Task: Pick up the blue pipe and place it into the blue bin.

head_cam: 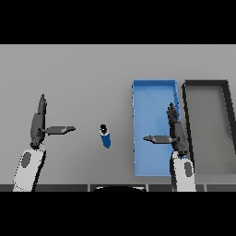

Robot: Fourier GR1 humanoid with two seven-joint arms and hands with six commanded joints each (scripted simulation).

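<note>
The blue pipe [106, 136] stands on the grey table, a short blue cylinder with a dark top, just left of the blue bin [150, 99]. The bin is a long shallow tray running away from me, with nothing in it. My right hand [175, 131] hovers over the bin's right side, fingers straight and thumb pointing left toward the pipe, holding nothing. My left hand [38, 125] is at the left of the table, open, thumb pointing right, well apart from the pipe.
A dark-rimmed grey bin [229, 120] lies right beside the blue bin on its right. The grey table [83, 73] stretches behind and to the left of the pipe.
</note>
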